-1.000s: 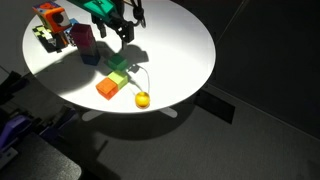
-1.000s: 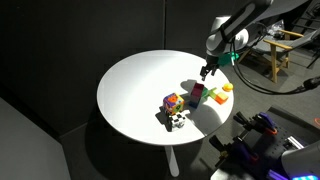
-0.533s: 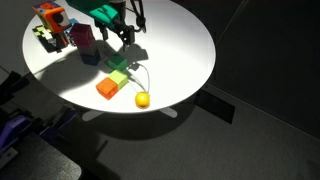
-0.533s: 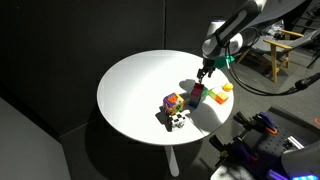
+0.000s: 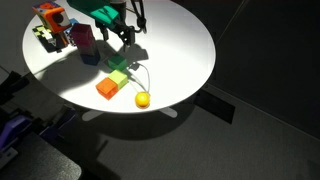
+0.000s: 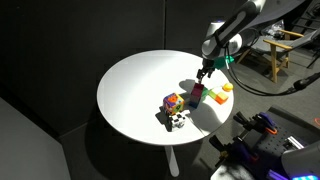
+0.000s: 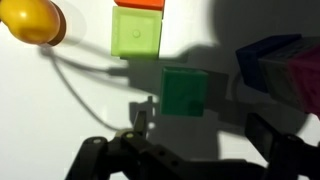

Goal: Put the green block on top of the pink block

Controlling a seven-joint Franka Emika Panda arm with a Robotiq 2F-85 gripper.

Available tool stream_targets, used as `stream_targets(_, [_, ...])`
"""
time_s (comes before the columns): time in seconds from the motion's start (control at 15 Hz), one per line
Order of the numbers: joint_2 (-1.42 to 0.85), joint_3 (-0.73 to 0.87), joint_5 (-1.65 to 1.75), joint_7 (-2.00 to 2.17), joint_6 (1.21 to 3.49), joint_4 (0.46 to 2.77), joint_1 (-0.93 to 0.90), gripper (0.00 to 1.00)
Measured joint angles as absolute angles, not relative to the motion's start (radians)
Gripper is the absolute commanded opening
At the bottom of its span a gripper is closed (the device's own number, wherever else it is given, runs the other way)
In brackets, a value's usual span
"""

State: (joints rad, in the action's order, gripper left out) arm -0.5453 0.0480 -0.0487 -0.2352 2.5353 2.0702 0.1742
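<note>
The green block [image 7: 185, 92] lies on the white table just ahead of my fingertips in the wrist view, in the gripper's shadow. It also shows in an exterior view [image 5: 118, 65]. My gripper [image 7: 200, 128] hovers above it, open and empty, with one finger [image 7: 140, 118] on each side. The gripper also shows in both exterior views [image 5: 119, 32] [image 6: 205, 72]. The pink block [image 7: 306, 75] sits at the right edge of the wrist view, beside a blue block [image 7: 264, 60]. In an exterior view the pink block [image 5: 86, 39] stands close by the gripper.
A lime block [image 7: 137, 32] and an orange block [image 7: 140, 4] lie in a row past the green block, with a yellow ball off to the side. A cluster of colourful toys [image 5: 48, 24] stands near the table's edge [image 5: 190, 85]. A cord's shadow reaches the ball.
The gripper has shifted slightly down and sideways over the last second and is still moving slowly. The blocks have not moved.
</note>
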Motion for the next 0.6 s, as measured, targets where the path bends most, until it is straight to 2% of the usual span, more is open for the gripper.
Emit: stream_targets(0.6, [-0.603, 0.047, -0.048, -0.235, 2.609, 2.07, 0.17, 1.0])
